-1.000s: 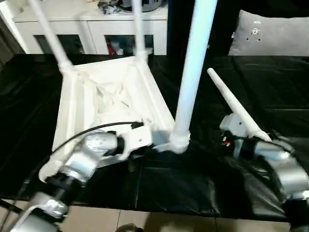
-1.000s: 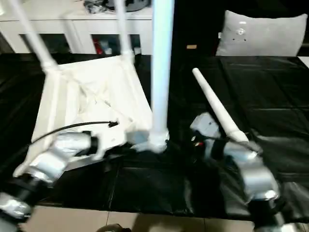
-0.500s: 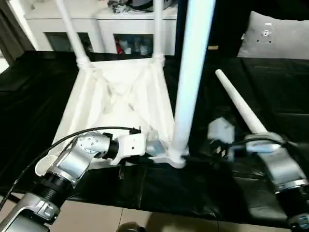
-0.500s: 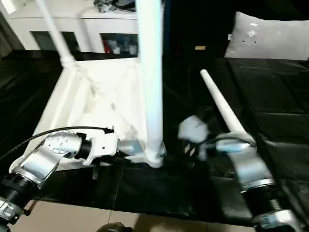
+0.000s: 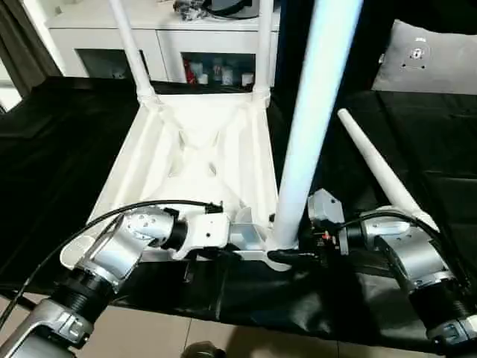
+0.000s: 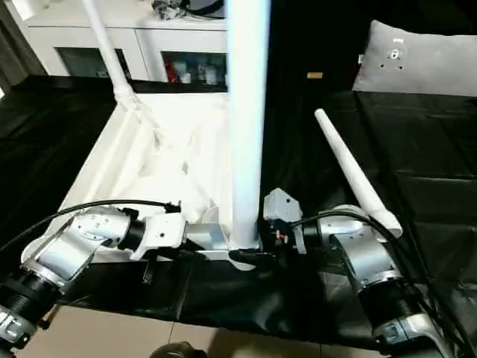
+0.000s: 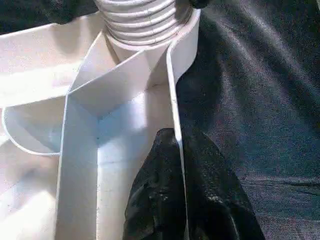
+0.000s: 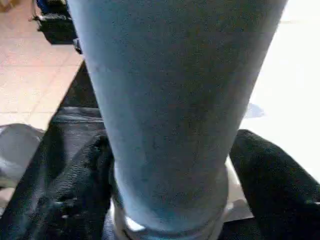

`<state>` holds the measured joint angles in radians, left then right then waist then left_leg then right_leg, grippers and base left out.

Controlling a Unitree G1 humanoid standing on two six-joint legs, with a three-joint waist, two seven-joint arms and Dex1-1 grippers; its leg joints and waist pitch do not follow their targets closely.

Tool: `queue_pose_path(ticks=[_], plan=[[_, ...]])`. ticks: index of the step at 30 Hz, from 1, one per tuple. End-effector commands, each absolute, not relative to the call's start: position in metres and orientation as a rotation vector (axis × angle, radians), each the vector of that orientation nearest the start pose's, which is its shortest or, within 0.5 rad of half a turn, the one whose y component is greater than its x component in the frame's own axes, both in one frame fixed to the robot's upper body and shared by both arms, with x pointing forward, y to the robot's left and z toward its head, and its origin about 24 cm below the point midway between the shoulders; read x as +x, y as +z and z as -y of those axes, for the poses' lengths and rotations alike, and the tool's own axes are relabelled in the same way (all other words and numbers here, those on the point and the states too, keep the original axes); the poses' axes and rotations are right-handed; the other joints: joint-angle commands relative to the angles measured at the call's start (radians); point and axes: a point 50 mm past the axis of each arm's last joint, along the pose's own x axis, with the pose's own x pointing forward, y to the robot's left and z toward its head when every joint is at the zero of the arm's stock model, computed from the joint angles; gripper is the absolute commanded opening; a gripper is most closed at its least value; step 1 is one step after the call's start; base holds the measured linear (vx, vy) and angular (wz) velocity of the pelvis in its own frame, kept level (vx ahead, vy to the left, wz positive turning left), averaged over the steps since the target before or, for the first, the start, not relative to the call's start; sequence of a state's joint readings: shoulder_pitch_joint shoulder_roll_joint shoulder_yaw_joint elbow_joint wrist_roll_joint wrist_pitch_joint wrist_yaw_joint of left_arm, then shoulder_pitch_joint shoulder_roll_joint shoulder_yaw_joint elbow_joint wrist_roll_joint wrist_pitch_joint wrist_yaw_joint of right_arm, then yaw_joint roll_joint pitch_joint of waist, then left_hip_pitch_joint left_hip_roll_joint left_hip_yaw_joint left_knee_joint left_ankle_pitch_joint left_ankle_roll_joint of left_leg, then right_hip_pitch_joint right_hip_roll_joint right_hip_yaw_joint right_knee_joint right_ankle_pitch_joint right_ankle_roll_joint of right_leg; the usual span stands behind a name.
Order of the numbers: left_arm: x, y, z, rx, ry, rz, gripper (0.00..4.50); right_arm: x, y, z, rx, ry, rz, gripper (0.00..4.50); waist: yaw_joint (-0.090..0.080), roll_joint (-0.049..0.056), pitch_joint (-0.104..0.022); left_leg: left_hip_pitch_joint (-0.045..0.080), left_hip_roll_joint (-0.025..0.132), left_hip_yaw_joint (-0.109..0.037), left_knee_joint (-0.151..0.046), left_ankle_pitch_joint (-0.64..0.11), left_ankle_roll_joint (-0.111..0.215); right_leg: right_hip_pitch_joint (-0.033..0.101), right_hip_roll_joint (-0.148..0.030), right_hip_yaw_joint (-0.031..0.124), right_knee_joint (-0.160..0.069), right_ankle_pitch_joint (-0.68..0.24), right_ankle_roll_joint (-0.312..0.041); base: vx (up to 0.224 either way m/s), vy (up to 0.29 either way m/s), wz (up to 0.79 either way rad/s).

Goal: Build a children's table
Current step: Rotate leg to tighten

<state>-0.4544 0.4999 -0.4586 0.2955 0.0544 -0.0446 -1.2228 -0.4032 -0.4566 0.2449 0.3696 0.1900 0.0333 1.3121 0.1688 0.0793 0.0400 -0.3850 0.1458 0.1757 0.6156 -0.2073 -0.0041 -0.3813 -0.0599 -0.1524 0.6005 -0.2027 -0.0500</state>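
The children's table lies upside down: its white tabletop (image 5: 194,149) shows the ribbed underside. Two legs stand in the far corner sockets (image 5: 130,45) (image 5: 263,45). A third leg (image 5: 313,127) rises from the near right socket. A loose leg (image 5: 376,171) lies on the black sheet to the right. My left gripper (image 5: 250,240) is shut on the tabletop's rim (image 7: 176,65) just beside that near socket. My right gripper (image 5: 287,256) reaches in from the right. Its black fingers (image 8: 75,185) press on both sides of the third leg's base (image 8: 170,125).
A black sheet (image 5: 417,134) covers the work surface, and its front edge drops to tiled floor (image 5: 246,339). A grey cushion (image 5: 432,60) stands at the back right, and a white cabinet (image 5: 171,30) stands behind the tabletop. A black cable (image 5: 149,207) arcs over my left forearm.
My right gripper has swung left from beside the loose leg to the standing near leg's base and narrowed around it. My left gripper stays on the rim. The camera has shifted.
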Motion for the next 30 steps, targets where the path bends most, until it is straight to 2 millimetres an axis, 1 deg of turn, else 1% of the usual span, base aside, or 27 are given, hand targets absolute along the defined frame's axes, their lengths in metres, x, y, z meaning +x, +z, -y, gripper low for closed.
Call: queue_pose_path(ticks=[1, 3, 5, 6, 8, 11, 15, 16, 17, 18, 19, 20, 21, 22, 23, 24, 25, 26, 27, 28, 29, 30], plan=[[0.265, 0.043, -0.118, 0.733, -1.655, -0.378, 0.0, 0.283, 0.058, 0.15, -0.252, 1.467, -0.293, 3.3, -0.005, -0.006, -0.07, 0.018, 0.126, -0.054, -0.068, -0.112, 0.097, 0.046, -0.14, 0.095, -0.059, -0.088, -0.138, 0.0, 0.0, 0.0], [0.264, 0.043, -0.118, 0.734, -1.659, -0.382, 0.0, 0.282, 0.056, 0.151, -0.241, 1.472, -0.303, 3.23, -0.005, -0.006, -0.07, 0.017, 0.125, -0.053, -0.068, -0.119, 0.093, 0.047, -0.14, 0.094, -0.061, -0.101, -0.136, 0.0, 0.0, 0.0], [0.264, 0.043, -0.119, 0.735, -1.661, -0.385, 0.0, 0.282, 0.055, 0.151, -0.223, 1.476, -0.313, 2.98, -0.005, -0.003, -0.07, 0.017, 0.126, -0.055, -0.069, -0.118, 0.093, 0.047, -0.138, 0.094, -0.061, -0.101, -0.132, 0.0, 0.0, 0.0], [0.264, 0.043, -0.119, 0.735, -1.662, -0.386, 0.0, 0.281, 0.054, 0.151, -0.219, 1.476, -0.315, 2.88, -0.005, -0.004, -0.07, 0.018, 0.127, -0.055, -0.069, -0.12, 0.092, 0.047, -0.138, 0.094, -0.062, -0.102, -0.132, 0.0, 0.0, 0.0], [0.263, 0.043, -0.12, 0.736, -1.663, -0.39, 0.0, 0.281, 0.053, 0.151, -0.207, 1.476, -0.321, 2.8, -0.005, -0.002, -0.07, 0.019, 0.127, -0.055, -0.069, -0.127, 0.087, 0.047, -0.14, 0.094, -0.062, -0.102, -0.133, 0.0, 0.0, 0.0], [0.263, 0.042, -0.12, 0.716, -1.655, -0.393, 0.0, 0.28, 0.053, 0.149, -0.193, 1.473, -0.314, 2.72, -0.005, -0.002, -0.07, 0.018, 0.125, -0.055, -0.069, -0.131, 0.084, 0.048, -0.14, 0.094, -0.061, -0.102, -0.134, 0.0, 0.0, 0.0], [0.262, 0.042, -0.119, 0.671, -1.63, -0.392, 0.0, 0.276, 0.05, 0.147, -0.165, 1.473, -0.323, 2.7, -0.006, -0.002, -0.071, 0.017, 0.127, -0.056, -0.069, -0.124, 0.087, 0.048, -0.139, 0.094, -0.059, -0.093, -0.135, 0.0, 0.0, 0.0], [0.263, 0.042, -0.116, 0.6, -1.56, -0.391, 0.0, 0.275, 0.044, 0.141, -0.138, 1.401, -0.329, 2.7, -0.008, 0.0, -0.071, 0.017, 0.128, -0.055, -0.07, -0.123, 0.082, 0.047, -0.14, 0.095, -0.058, -0.097, -0.14, 0.0, 0.0, 0.0], [0.263, 0.042, -0.116, 0.6, -1.56, -0.391, 0.0, 0.275, 0.044, 0.141, -0.138, 1.401, -0.329, 2.7, -0.009, -0.001, -0.069, 0.016, 0.129, -0.056, -0.071, -0.125, 0.081, 0.048, -0.141, 0.095, -0.06, -0.102, -0.138, 0.0, 0.0, 0.0], [0.263, 0.042, -0.113, 0.552, -1.503, -0.391, 0.0, 0.276, 0.039, 0.137, -0.126, 1.329, -0.341, 2.69, -0.009, 0.001, -0.067, 0.016, 0.128, -0.056, -0.072, -0.137, 0.079, 0.047, -0.141, 0.094, -0.063, -0.119, -0.135, 0.0, 0.0, 0.0], [0.264, 0.042, -0.109, 0.495, -1.43, -0.39, 0.0, 0.278, 0.032, 0.133, -0.119, 1.23, -0.36, 2.69, -0.022, 0.0, -0.061, 0.018, 0.129, -0.058, -0.079, -0.174, 0.055, 0.045, -0.139, 0.095, -0.069, -0.172, -0.133, 0.0, 0.0, 0.0], [0.266, 0.043, -0.104, 0.468, -1.379, -0.381, 0.0, 0.28, 0.028, 0.13, -0.1, 1.15, -0.371, 2.69, -0.026, 0.001, -0.057, 0.019, 0.126, -0.058, -0.081, -0.2, 0.045, 0.045, -0.14, 0.094, -0.075, -0.217, -0.129, 0.0, 0.0, 0.0], [0.266, 0.043, -0.104, 0.468, -1.379, -0.381, 0.0, 0.28, 0.028, 0.13, -0.1, 1.15, -0.371, 2.69, -0.033, 0.001, -0.053, 0.021, 0.123, -0.058, -0.084, -0.23, 0.034, 0.045, -0.141, 0.093, -0.084, -0.275, -0.121, 0.0, 0.0, 0.0], [0.269, 0.043, -0.094, 0.418, -1.284, -0.365, 0.0, 0.284, 0.023, 0.122, -0.049, 1.024, -0.368, 2.69, -0.046, 0.0, -0.044, 0.025, 0.115, -0.058, -0.085, -0.283, 0.011, 0.049, -0.142, 0.089, -0.098, -0.401, -0.091, -0.05, 0.003, -0.08], [0.27, 0.043, -0.091, 0.405, -1.261, -0.363, 0.0, 0.284, 0.023, 0.119, -0.034, 0.996, -0.364, 2.69, -0.064, 0.0, -0.03, 0.038, 0.108, -0.061, -0.086, -0.369, -0.014, 0.04, -0.139, 0.078, -0.122, -0.542, -0.055, -0.05, 0.003, -0.08], [0.271, 0.044, -0.087, 0.389, -1.235, -0.361, 0.0, 0.285, 0.022, 0.116, -0.012, 0.96, -0.362, 2.69, -0.073, -0.001, -0.029, 0.049, 0.102, -0.062, -0.084, -0.407, -0.024, 0.038, -0.14, 0.071, -0.134, -0.602, -0.033, 0.0, 0.0, 0.0], [0.271, 0.044, -0.086, 0.386, -1.229, -0.361, 0.0, 0.285, 0.021, 0.115, -0.007, 0.951, -0.362, 2.69, -0.093, 0.0, -0.025, 0.06, 0.096, -0.067, -0.081, -0.468, -0.037, 0.037, -0.138, 0.059, -0.148, -0.673, 0.005, 0.0, 0.0, 0.0], [0.278, 0.045, -0.072, 0.361, -1.144, -0.348, 0.0, 0.289, 0.017, 0.107, 0.021, 0.846, -0.371, 2.69, -0.112, 0.002, -0.018, 0.068, 0.096, -0.07, -0.081, -0.52, -0.041, 0.036, -0.132, 0.041, -0.162, -0.706, 0.035, 0.0, 0.0, 0.0], [0.28, 0.046, -0.068, 0.357, -1.117, -0.343, 0.0, 0.29, 0.016, 0.105, 0.031, 0.807, -0.377, 2.69, -0.122, 0.007, -0.017, 0.077, 0.098, -0.072, -0.081, -0.545, -0.049, 0.035, -0.128, 0.032, -0.17, -0.7, 0.041, 0.0, 0.0, 0.0], [0.287, 0.048, -0.057, 0.343, -1.038, -0.333, 0.0, 0.296, 0.013, 0.102, 0.064, 0.675, -0.4, 2.69, -0.149, 0.015, -0.015, 0.072, 0.114, -0.085, -0.098, -0.623, -0.054, 0.054, -0.117, 0.01, -0.157, -0.612, 0.045, 0.0, 0.0, 0.0], [0.291, 0.05, -0.05, 0.332, -0.995, -0.331, 0.0, 0.298, 0.011, 0.1, 0.083, 0.595, -0.418, 2.69, -0.15, 0.024, -0.014, 0.054, 0.131, -0.094, -0.122, -0.672, -0.062, 0.073, -0.112, 0.018, -0.125, -0.565, 0.041, 0.0, 0.0, 0.0], [0.291, 0.051, -0.047, 0.335, -0.988, -0.326, 0.0, 0.298, 0.01, 0.099, 0.075, 0.598, -0.421, 2.69, -0.149, 0.023, -0.018, 0.031, 0.153, -0.106, -0.15, -0.71, -0.07, 0.096, -0.109, 0.046, -0.063, -0.473, 0.026, -0.066, 0.023, -0.05]])
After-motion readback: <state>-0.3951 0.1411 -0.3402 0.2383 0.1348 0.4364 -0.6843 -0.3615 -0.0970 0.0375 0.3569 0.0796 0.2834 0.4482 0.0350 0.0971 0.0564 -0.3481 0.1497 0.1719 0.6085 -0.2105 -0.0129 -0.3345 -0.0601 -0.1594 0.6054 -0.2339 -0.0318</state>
